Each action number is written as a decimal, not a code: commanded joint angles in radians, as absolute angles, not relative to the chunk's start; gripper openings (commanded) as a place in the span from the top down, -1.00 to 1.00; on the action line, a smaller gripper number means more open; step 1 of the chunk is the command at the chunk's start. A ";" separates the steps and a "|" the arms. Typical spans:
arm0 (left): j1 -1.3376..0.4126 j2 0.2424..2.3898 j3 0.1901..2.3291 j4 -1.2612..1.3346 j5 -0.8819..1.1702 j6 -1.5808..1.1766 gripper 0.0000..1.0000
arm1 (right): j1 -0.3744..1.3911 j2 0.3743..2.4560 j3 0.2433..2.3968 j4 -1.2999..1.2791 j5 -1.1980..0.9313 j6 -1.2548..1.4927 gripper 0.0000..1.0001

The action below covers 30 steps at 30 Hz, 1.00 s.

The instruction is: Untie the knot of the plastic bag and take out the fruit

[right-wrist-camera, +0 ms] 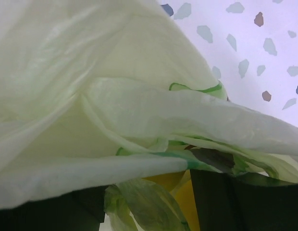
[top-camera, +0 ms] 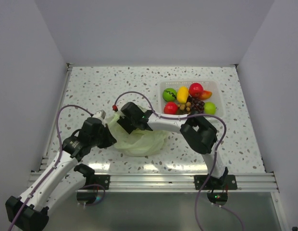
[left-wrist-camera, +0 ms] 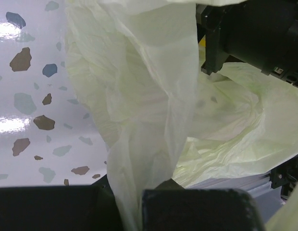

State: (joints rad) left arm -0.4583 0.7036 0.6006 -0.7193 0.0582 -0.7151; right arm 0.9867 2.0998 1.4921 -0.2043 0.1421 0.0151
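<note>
Pinching a fold of the bag (top-camera: 139, 142), the left gripper (left-wrist-camera: 134, 195) is clamped tight — the right gripper (right-wrist-camera: 173, 192) reaches inside it, jaws straddling a yellow fruit (right-wrist-camera: 186, 204), grip unclear. Other fruit (top-camera: 196, 89) fill the tray (top-camera: 212, 85) beyond.

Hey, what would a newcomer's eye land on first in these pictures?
The crumpled pale green plastic bag sits front-middle on the speckled table, where the left arm and right arm meet; the left arm's fingers pinch a strip of it. Then the translucent plastic tray at the far right, holding bright toy fruits.
</note>
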 commanded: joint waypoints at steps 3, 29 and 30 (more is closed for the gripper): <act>-0.454 0.686 0.598 -0.680 0.020 -0.721 1.00 | 0.982 1.956 1.436 -0.115 0.032 0.015 0.34; -0.454 0.700 0.672 -0.807 -0.107 -0.709 1.00 | 0.974 1.394 1.379 -0.063 -0.140 0.107 0.43; -0.454 0.698 0.669 -0.810 -0.107 -0.709 1.00 | 0.970 1.384 1.374 -0.039 -0.064 0.112 0.43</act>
State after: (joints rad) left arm -0.4583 0.7124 0.6636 -0.7933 -0.0860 -0.7166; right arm 0.9848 1.4437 1.3262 -0.1329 -0.2249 0.0746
